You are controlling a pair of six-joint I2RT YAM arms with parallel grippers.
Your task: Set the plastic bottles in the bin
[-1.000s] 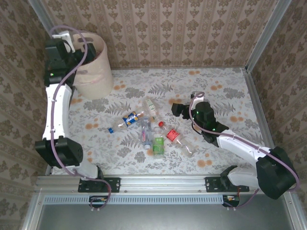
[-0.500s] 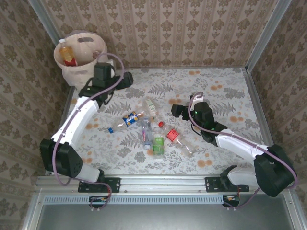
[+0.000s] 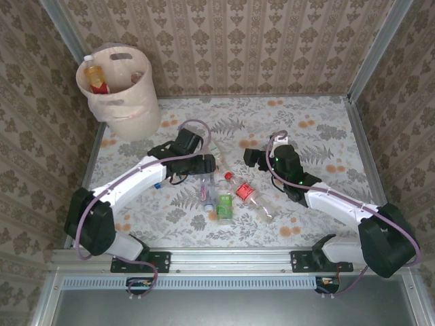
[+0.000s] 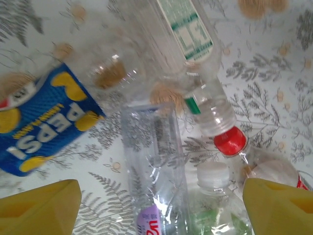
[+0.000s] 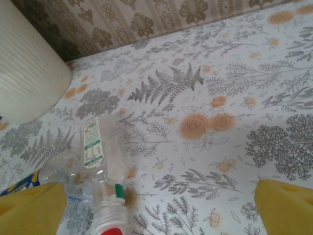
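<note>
Top external view: the bin (image 3: 136, 115) stands at the table's (image 3: 319, 122) far left corner, an orange-labelled bottle (image 3: 99, 80) upright inside it. Well apart from it, at mid-table, the other plastic bottles lie on their sides in a loose heap, among them a green-labelled bottle (image 3: 224, 204) and a red-labelled bottle (image 3: 245, 192). The left gripper (image 3: 204, 163) hangs over the heap's far-left edge, and the right gripper (image 3: 250, 156) sits near its right side.

Left wrist view: the yellow fingertips (image 4: 44, 208) are spread wide with nothing held. Below and between them runs a clear square-sided bottle (image 4: 156, 161). A Pepsi bottle (image 4: 44, 127) lies to its left, a red-capped bottle (image 4: 195, 63) to its upper right and a white-capped bottle (image 4: 212, 174) just beside it.

Right wrist view: these jaws also stand wide and empty above the patterned cloth. The red-capped bottle lies low on the left and the bin's ribbed wall rises beyond.

The bottles look empty, so they are probably very light, thin-walled and easily crushed, and slick and round enough to roll or squirt out of a pinch. The best hold is probably across the labelled middle of the body, square to its length, or at the stiffer shoulder below the cap. The square-sided bottle's flat faces should make it the steadiest pick.
</note>
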